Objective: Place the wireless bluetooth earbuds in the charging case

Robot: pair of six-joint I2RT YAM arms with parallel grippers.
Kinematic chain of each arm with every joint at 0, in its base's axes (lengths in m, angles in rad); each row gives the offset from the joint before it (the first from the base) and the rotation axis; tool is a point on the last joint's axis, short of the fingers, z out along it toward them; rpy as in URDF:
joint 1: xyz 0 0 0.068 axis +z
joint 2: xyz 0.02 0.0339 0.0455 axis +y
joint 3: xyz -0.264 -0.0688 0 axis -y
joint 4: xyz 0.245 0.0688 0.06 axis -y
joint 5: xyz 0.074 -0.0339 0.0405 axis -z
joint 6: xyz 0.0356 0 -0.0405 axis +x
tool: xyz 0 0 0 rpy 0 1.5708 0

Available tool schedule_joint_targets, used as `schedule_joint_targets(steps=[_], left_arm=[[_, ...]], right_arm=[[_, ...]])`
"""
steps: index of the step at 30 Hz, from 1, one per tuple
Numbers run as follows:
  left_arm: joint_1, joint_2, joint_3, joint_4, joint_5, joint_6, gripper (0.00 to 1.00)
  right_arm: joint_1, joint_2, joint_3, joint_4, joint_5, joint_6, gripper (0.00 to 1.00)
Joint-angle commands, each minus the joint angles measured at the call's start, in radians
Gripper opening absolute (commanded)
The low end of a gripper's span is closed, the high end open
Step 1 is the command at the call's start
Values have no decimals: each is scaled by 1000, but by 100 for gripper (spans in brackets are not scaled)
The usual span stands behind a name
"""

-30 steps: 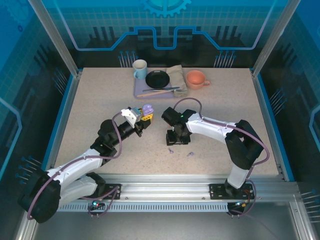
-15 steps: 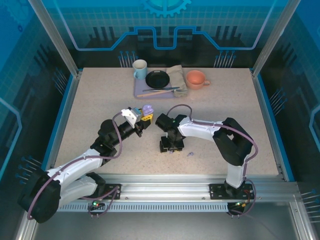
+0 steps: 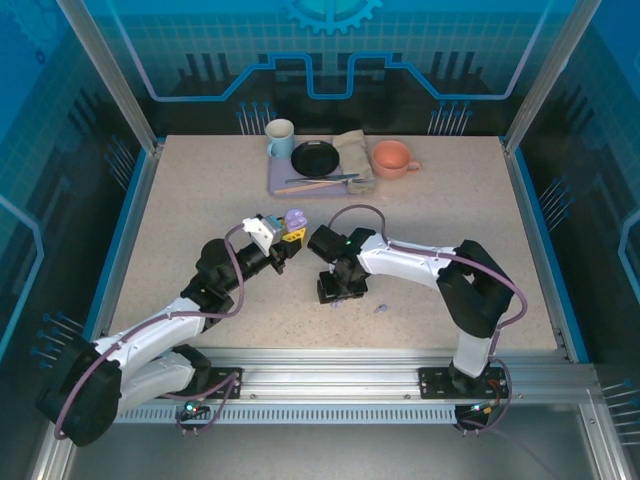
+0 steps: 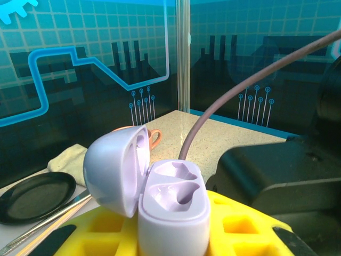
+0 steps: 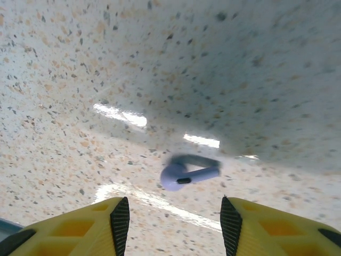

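Observation:
My left gripper (image 4: 173, 234) is shut on the lilac charging case (image 4: 173, 205) and holds it upright above the table. The case's lid (image 4: 112, 170) is swung open to the left, and both wells are empty. From above, the case (image 3: 296, 217) sits at the tip of the left gripper (image 3: 289, 237). My right gripper (image 3: 335, 290) hangs low over the table, jaws open. A lilac earbud (image 5: 186, 175) lies on the tabletop just ahead of the right gripper (image 5: 175, 226), between the lines of its fingers and untouched. Another lilac earbud (image 3: 380, 309) lies to the right.
At the back stands a tray (image 3: 278, 184) with a black plate (image 3: 315, 158), utensils and a folded cloth (image 3: 355, 150). A white-and-blue mug (image 3: 280, 138) and an orange cup (image 3: 392, 158) flank it. Blue enclosure walls ring the table.
The right gripper has moved left and toward the near edge, coming down over the lilac earbud. The left arm and the case have stayed still.

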Motion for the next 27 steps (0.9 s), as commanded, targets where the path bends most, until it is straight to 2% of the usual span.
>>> schedule_joint_targets(steps=[1,6,10,19,27], left_arm=[[-8,-14,-1,7,-11,29,0],[-8,-15,2,4,-16,33,0],[-8,-13,3,5,-20,33,0],[-8,-13,9,2,-23,38,0],[-8,-20,8,-8,-21,36,0]], right_arm=[[6,-18,20,-55,103,-143,51],[13,6,28,-53,109,-294,54],[17,23,30,-66,89,-354,54],[53,86,26,-83,107,-368,61],[53,120,28,-70,159,-352,60]])
